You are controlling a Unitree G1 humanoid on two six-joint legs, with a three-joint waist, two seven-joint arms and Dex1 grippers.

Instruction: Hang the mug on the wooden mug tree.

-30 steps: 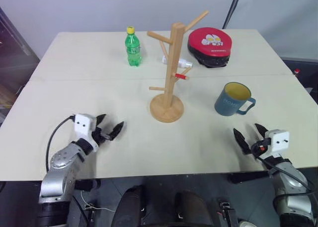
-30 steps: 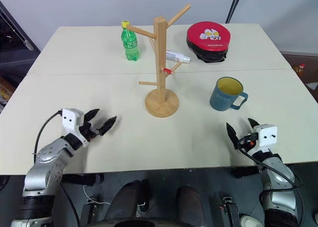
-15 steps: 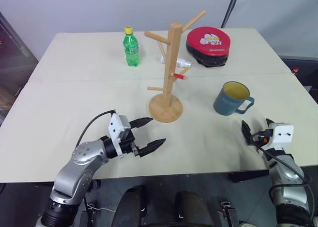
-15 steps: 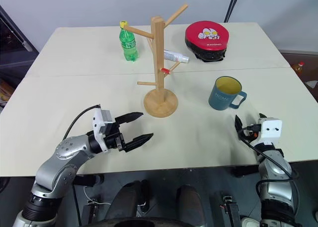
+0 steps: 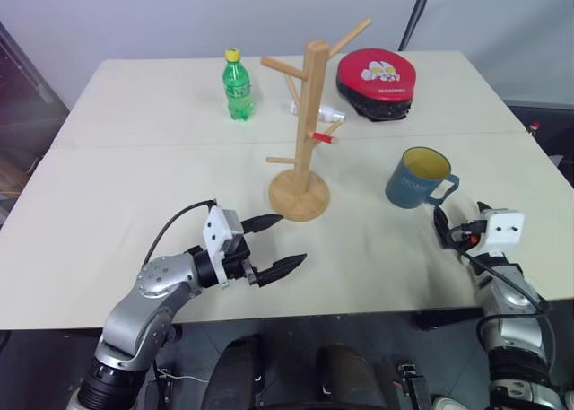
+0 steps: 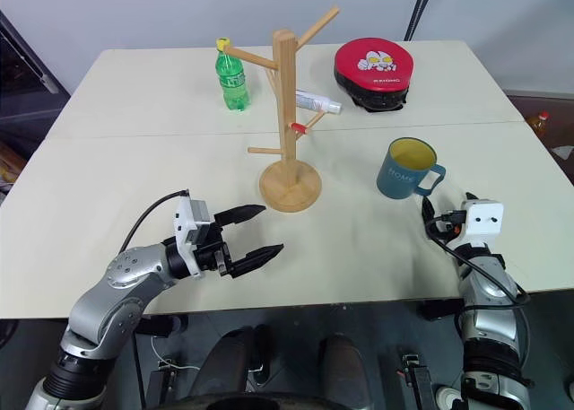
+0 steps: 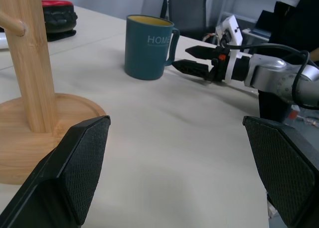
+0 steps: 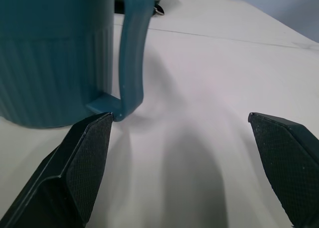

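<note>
The teal-blue mug (image 5: pixel 415 178) with a yellow inside stands upright on the table, right of the wooden mug tree (image 5: pixel 311 114), its handle turned toward the front right. My right gripper (image 5: pixel 459 220) is open just in front of the mug; in the right wrist view the handle (image 8: pixel 132 48) rises close ahead between the fingers (image 8: pixel 84 163), untouched. My left gripper (image 5: pixel 285 239) is open and empty, low over the table just in front of the tree's round base (image 5: pixel 300 200), pointing right. The left wrist view shows the post (image 7: pixel 32 63), the mug (image 7: pixel 147 48) and the right gripper (image 7: pixel 192 59).
A green bottle (image 5: pixel 238 85) stands at the back, left of the tree. A red and black round pad (image 5: pixel 377 82) lies at the back right. A white tube (image 5: pixel 330 114) lies behind the tree. The table's front edge runs just beneath both arms.
My left gripper swung right from the front left to just before the tree's base, then held still. My right gripper edged forward toward the mug's handle.
</note>
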